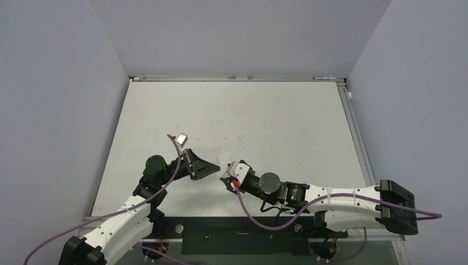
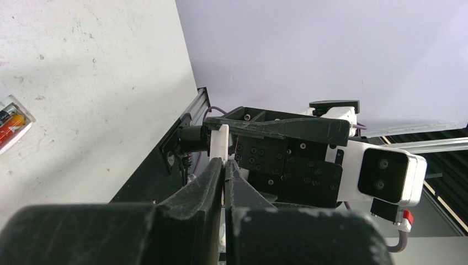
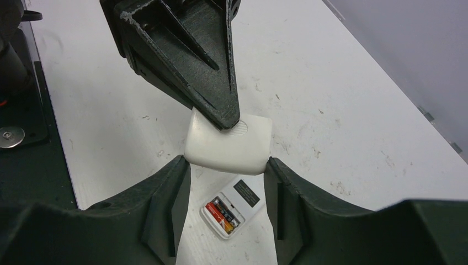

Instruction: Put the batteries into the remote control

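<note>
The left gripper [image 3: 229, 117] pinches the white battery cover's [image 3: 226, 149] edge; the right gripper [image 3: 227, 164] squeezes its sides. Right under it, bottom middle, the remote control [image 3: 244, 194] lies slanted, batteries [image 3: 221, 212] inside.

You had a white bench [image 1: 287, 116], scuffed & speckled w/ small marks, boxed by plain pale grey-lilac walls [image 1: 237, 33] on 3 sides. Metal rail [image 1: 237, 78] ran along far edge, dark strip [image 1: 221, 243] along near edge. Light was soft, even.
</note>
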Tool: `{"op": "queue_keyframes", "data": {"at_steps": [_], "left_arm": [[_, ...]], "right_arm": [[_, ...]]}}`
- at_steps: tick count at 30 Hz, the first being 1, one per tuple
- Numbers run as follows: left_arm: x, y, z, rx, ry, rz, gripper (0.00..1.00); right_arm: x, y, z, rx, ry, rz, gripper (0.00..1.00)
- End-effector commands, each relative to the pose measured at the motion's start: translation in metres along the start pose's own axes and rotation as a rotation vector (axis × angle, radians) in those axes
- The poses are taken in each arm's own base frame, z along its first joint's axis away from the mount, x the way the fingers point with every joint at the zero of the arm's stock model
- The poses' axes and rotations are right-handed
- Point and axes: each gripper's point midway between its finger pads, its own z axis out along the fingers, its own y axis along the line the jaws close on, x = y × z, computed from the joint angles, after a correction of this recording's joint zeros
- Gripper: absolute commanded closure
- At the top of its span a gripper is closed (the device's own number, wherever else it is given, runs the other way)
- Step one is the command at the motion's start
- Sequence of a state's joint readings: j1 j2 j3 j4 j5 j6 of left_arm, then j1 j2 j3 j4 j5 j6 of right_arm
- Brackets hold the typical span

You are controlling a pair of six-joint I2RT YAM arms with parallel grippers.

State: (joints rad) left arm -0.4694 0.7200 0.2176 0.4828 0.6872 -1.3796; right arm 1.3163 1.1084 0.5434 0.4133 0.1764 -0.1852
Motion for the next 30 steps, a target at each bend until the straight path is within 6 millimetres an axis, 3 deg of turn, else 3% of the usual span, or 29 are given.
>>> {"op": "queue_keyframes", "data": {"at_steps": [1, 6, 12, 17, 25, 30], "left_arm": [[0.003, -0.009, -0.001, 0.041, 0.008, 0.027, 1.00], [0.002, -0.007, -0.001, 0.036, 0.004, 0.022, 1.00], [0.002, -0.006, -0.001, 0.034, 0.003, 0.019, 1.00], [0.003, -0.007, 0.000, 0.035, 0.003, 0.019, 1.00], [0.003, -0.006, 0.001, 0.034, -0.001, 0.021, 1.00], [0.003, -0.006, 0.001, 0.033, -0.002, 0.022, 1.00]], "right_arm": [[-0.026, -0.006, 0.003, 0.033, -0.101, 0.045, 0.61], [-0.028, -0.009, 0.001, 0.054, -0.106, 0.044, 0.72], [-0.028, -0.011, -0.001, 0.062, -0.111, 0.052, 0.73], [-0.025, -0.009, 0.001, 0.058, -0.103, 0.065, 0.56], [-0.030, -0.005, 0.006, 0.052, -0.119, 0.091, 0.44], [-0.030, -0.004, 0.010, 0.057, -0.117, 0.097, 0.43]]}}
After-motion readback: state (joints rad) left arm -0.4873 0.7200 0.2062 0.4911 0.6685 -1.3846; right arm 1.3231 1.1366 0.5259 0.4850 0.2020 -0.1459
